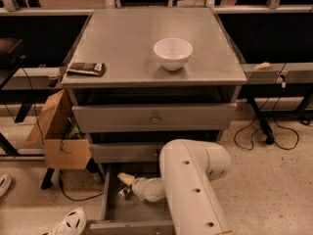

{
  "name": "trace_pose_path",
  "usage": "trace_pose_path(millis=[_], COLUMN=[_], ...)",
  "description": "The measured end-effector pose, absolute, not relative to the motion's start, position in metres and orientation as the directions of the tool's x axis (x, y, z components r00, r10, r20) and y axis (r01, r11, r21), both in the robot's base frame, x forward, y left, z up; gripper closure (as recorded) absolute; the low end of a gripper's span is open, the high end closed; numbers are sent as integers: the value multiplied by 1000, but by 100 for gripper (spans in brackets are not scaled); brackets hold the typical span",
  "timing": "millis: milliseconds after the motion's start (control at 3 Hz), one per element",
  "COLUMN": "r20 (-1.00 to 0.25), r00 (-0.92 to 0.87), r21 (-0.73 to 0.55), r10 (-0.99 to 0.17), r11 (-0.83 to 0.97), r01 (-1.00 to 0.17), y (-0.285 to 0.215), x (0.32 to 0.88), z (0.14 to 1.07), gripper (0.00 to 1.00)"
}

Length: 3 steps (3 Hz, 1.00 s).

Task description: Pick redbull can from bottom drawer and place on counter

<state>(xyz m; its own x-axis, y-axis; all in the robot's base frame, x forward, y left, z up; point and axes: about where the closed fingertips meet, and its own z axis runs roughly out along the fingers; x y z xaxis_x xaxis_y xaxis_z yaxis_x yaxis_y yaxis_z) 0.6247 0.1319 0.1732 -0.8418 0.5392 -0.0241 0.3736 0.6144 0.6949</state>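
Note:
The bottom drawer [131,226] is pulled open at the foot of the grey cabinet. My white arm reaches down into it from the right. My gripper [125,184] is at the drawer's back left, low over the drawer floor. A small silver and dark object, seemingly the redbull can [123,193], lies on the drawer floor right at the gripper; I cannot tell whether it is held. The counter [127,43] is the flat grey top above.
A white bowl [172,53] stands on the counter right of centre. A flat dark packet [86,68] lies at its front left corner. The two upper drawers are nearly shut. A cardboard box [58,138] stands left of the cabinet, and cables lie on the floor at the right.

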Motion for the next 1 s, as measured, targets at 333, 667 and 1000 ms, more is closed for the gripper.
trace_pose_path(millis=[333,667,1000], r20=[-44,-67,-96], r00=[-845,-844,-848], r21=[729,756,786], r10=[533,532,521], r11=[596,579,562], r01=[338,306,256], y=[117,107,104], x=[615,606,598], z=[179,188,206], gripper=[0,0,0])
